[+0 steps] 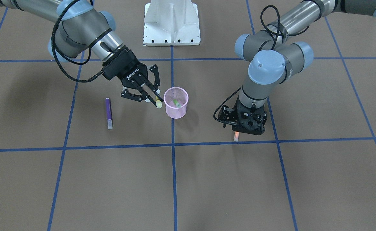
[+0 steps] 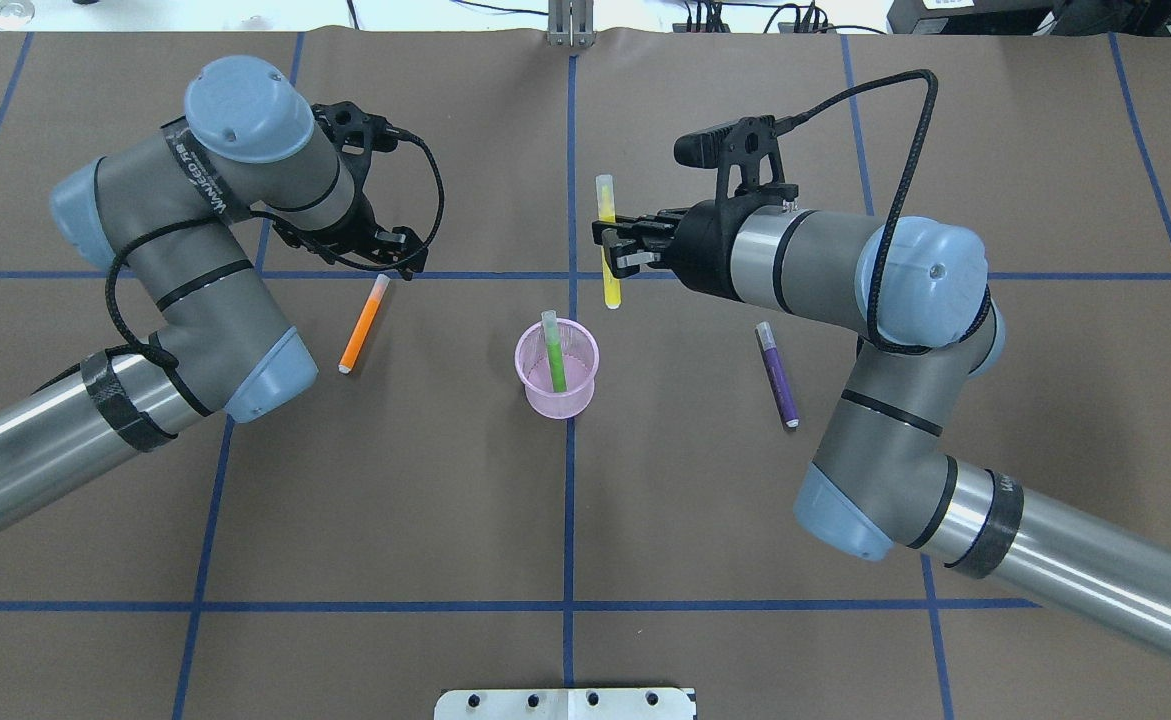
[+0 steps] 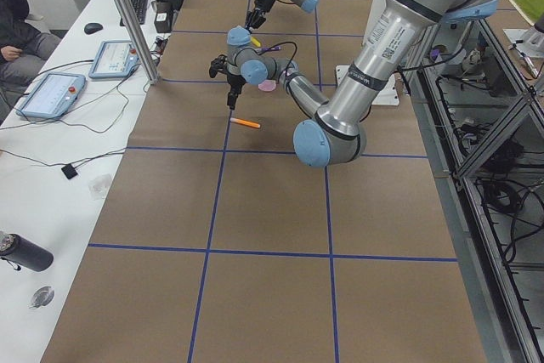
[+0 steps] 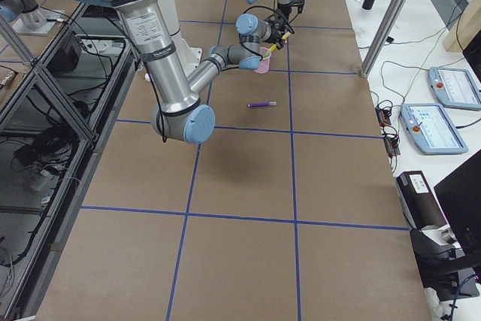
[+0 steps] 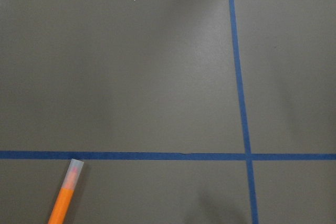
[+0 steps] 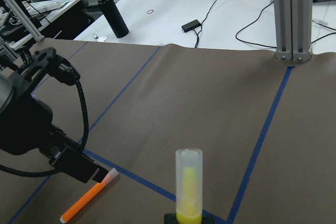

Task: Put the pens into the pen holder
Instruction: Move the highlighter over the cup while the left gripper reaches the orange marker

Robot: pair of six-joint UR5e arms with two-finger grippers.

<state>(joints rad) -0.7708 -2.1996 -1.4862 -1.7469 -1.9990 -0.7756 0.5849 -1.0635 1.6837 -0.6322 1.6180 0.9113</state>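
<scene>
Green pen (image 2: 552,355) stands in holder (image 2: 577,398); right gripper (image 2: 610,245) clamps yellow pen (image 2: 606,215) near it; orange pen (image 2: 363,325) and purple pen (image 2: 777,375) lie uncollected on table (image 2: 445,480); left gripper (image 2: 385,250) over orange pen, jaw opening indiscernible.

You find the pen holder (image 2: 557,405) at the middle of the table (image 2: 585,520), a first pen (image 2: 553,360) standing inside it. Just beside it on the robot's right, raised off the table, the right gripper (image 2: 617,248) holds a second pen (image 2: 609,285). A third pen (image 2: 363,323) lies to the robot's left of the holder and a fourth pen (image 2: 777,375) to its right, each apart from it.
</scene>
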